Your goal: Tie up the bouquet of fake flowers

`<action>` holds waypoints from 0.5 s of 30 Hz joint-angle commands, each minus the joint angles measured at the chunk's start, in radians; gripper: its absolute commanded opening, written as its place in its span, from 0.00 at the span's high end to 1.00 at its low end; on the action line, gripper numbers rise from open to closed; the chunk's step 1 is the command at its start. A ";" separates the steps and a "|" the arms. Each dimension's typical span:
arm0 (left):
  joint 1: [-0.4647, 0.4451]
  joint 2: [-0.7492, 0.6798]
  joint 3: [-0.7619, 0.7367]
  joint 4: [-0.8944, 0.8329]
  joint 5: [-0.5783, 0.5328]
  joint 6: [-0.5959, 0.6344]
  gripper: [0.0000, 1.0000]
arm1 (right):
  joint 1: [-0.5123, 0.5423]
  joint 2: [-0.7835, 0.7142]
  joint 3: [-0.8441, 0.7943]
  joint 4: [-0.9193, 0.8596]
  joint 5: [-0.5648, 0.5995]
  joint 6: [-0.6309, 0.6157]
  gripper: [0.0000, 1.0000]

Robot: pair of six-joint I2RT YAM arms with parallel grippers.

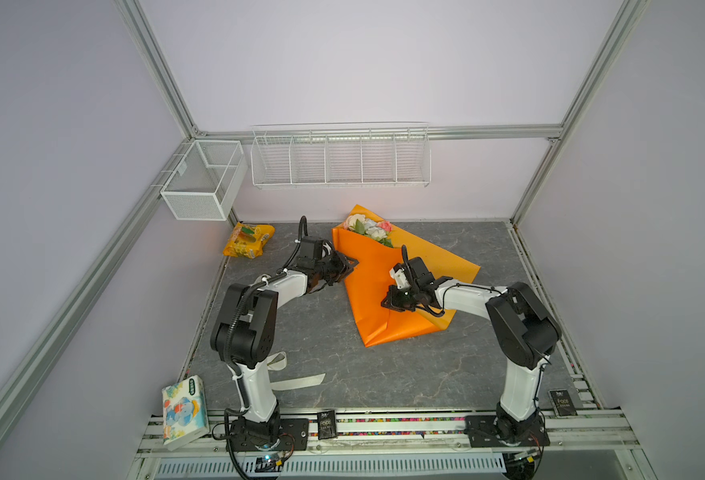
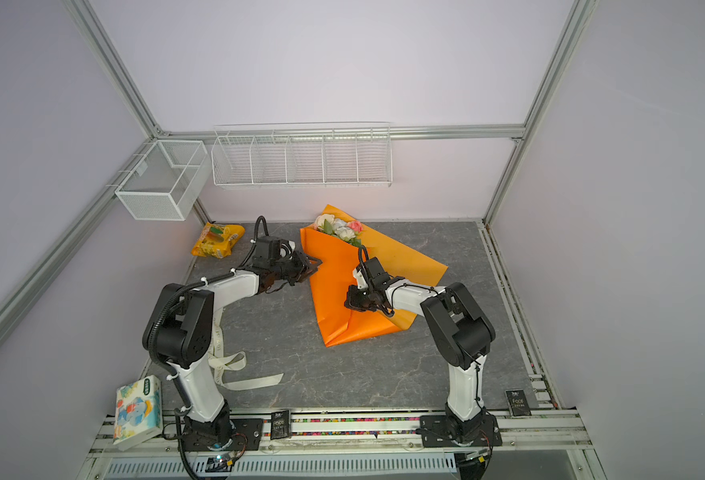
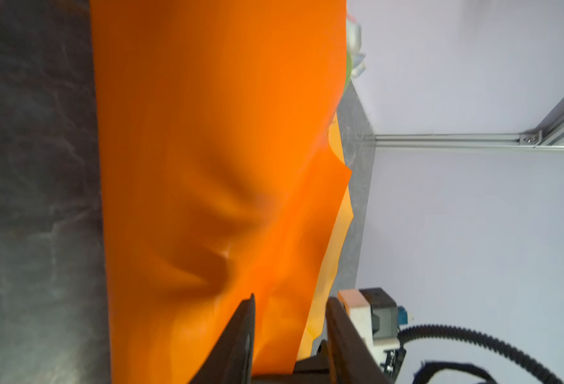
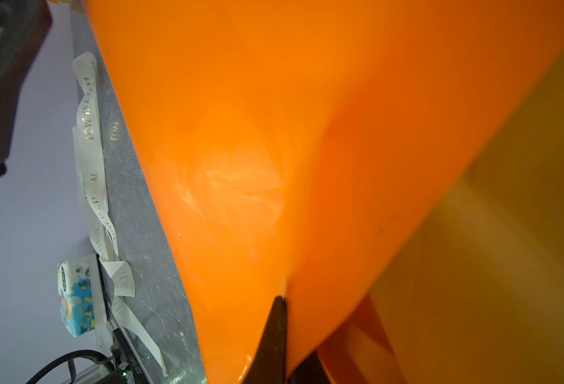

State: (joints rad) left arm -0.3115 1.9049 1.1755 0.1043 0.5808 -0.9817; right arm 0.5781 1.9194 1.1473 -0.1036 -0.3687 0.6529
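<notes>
We list bouquet of fake flowers (image 1: 369,230), mid-frame: prob. light, orange wrap (image 1: 367,299) floppy, best held at narrow end; L claw (image 1: 351,267) half-open astride wrap edge, R claw (image 1: 387,303) pinching wrap.

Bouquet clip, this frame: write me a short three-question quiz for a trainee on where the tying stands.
1. True or false: the ribbon is already tied round the bouquet of fake flowers.
2. What is the right hand shut on? A) the snack packet B) the orange paper wrap C) the ribbon
3. Fill in: the flower heads lie toward the ____ edge of the table, away from the arms' bases.

Key: 1 false, the ribbon lies loose on the table; 2 B; 3 far.
</notes>
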 commanded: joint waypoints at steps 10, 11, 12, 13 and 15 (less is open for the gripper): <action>0.085 0.241 0.158 0.062 -0.057 -0.059 0.58 | -0.006 0.021 0.026 -0.073 0.002 -0.053 0.93; 0.087 0.243 0.157 0.060 -0.070 -0.065 0.58 | -0.006 0.024 0.028 -0.078 0.002 -0.056 0.93; 0.090 0.245 0.152 0.056 -0.088 -0.070 0.57 | -0.007 0.025 0.028 -0.082 0.005 -0.059 0.93; 0.092 0.248 0.156 0.049 -0.099 -0.071 0.57 | -0.007 0.029 0.028 -0.084 0.007 -0.062 0.93; 0.099 0.262 0.170 0.050 -0.093 -0.079 0.56 | -0.009 0.034 0.031 -0.089 0.007 -0.064 0.93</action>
State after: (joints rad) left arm -0.2268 2.1437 1.3010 0.1558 0.5198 -1.0370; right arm 0.5774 1.9289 1.1618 -0.1566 -0.3664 0.6147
